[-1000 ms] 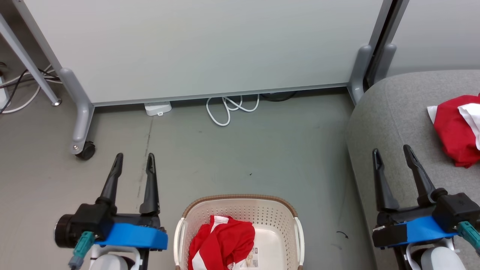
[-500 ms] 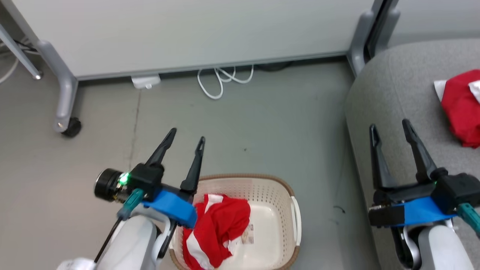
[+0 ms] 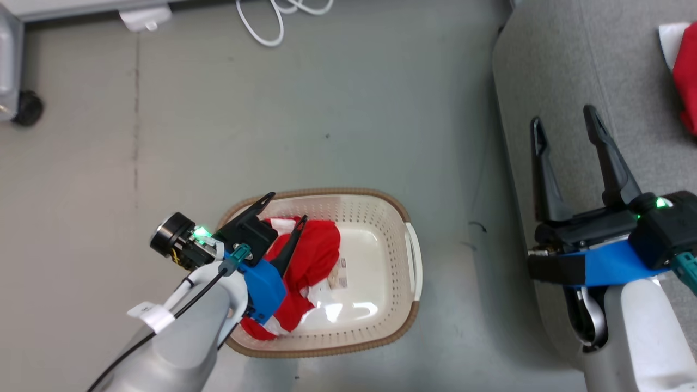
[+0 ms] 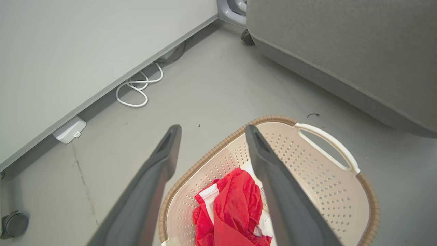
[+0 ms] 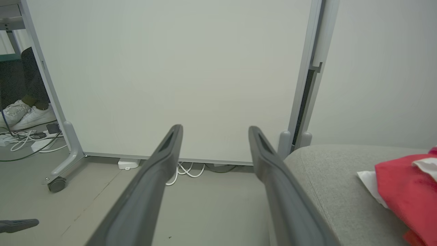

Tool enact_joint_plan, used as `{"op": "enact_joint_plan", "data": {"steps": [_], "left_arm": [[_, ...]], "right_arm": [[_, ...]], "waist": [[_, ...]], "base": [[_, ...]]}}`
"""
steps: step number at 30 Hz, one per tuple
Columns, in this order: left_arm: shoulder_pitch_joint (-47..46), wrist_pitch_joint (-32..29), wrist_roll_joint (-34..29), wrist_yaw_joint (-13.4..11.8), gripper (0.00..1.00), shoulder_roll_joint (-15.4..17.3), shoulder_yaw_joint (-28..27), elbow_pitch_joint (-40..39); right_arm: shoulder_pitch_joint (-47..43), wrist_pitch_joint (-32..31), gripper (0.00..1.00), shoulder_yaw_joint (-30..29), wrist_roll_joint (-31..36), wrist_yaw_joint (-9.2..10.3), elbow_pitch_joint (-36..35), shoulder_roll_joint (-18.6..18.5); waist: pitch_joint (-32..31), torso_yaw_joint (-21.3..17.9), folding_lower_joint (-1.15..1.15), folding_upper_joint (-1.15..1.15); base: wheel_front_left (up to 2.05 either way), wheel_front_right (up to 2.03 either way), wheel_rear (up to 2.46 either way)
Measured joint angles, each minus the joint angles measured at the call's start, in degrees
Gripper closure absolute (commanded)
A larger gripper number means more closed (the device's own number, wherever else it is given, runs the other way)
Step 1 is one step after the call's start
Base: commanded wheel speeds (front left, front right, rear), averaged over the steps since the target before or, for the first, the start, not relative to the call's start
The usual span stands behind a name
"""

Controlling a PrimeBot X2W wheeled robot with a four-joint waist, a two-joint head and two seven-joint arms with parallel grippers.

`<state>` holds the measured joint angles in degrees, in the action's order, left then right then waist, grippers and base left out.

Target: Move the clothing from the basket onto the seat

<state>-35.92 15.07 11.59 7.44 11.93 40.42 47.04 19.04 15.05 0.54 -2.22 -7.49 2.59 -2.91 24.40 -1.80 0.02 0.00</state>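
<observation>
- Head view: the left gripper [image 3: 286, 208] hangs over the left end of the basket [image 3: 381, 198], which stands on the grey floor [image 3: 326, 109]. Its fingers are apart and point up and to the right across a crumpled red-and-white garment [image 3: 316, 253] lying in the basket's left half.
- A label sticker [image 3: 338, 272] shows on the basket's bare bottom, just right of that garment.
- The right gripper [image 3: 563, 117] is above the left edge of the grey seat [image 3: 610, 54], well apart from the basket. Its fingers are spread wide and point up the view.
- A second garment [image 3: 687, 76], red with a white corner, lies on the seat at the right edge, cut off by the frame.
- A looped white cable [image 3: 261, 27] and a small white box [image 3: 141, 19] lie on the floor at the top, and a black caster [image 3: 27, 109] sits at the left edge.
- Left wrist view: the two fingers stand apart, and the red-and-white garment shows in the gap below them, bunched in the basket. The left fingertip reaches past the brown rim over the floor. I cannot tell whether either finger touches the cloth.
- The basket's white handle [image 4: 327, 143] faces the seat, whose side rises at the upper right.
- Right wrist view: the fingers are apart and aimed at a pale partition panel [image 5: 170, 68]. The seat lies at the lower right with the second garment resting on it.
- A pair of white sneakers [image 5: 27, 116] shows at the far left, beyond the panel's leg.
</observation>
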Motion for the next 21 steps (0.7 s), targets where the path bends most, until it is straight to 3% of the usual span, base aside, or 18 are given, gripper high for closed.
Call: {"op": "enact_joint_plan", "data": {"steps": [8, 21], "left_arm": [[-8.13, -1.37, -1.41, 0.01, 0.0, 0.4, 14.74, 13.48], [-16.86, -7.75, 1.31, 0.01, 0.0, -0.03, 29.07, 23.45]], "right_arm": [[3.61, 0.0, 0.0, 0.45, 0.16, 0.01, -1.77, -0.01], [8.11, 0.0, 0.0, 0.77, 0.76, 0.0, -5.0, 0.0]], "waist": [[6.92, -1.77, 0.0, 0.0], [17.61, -4.24, -0.01, 0.0]], "base": [[0.0, 0.0, 0.0], [0.0, 0.0, 0.0]]}}
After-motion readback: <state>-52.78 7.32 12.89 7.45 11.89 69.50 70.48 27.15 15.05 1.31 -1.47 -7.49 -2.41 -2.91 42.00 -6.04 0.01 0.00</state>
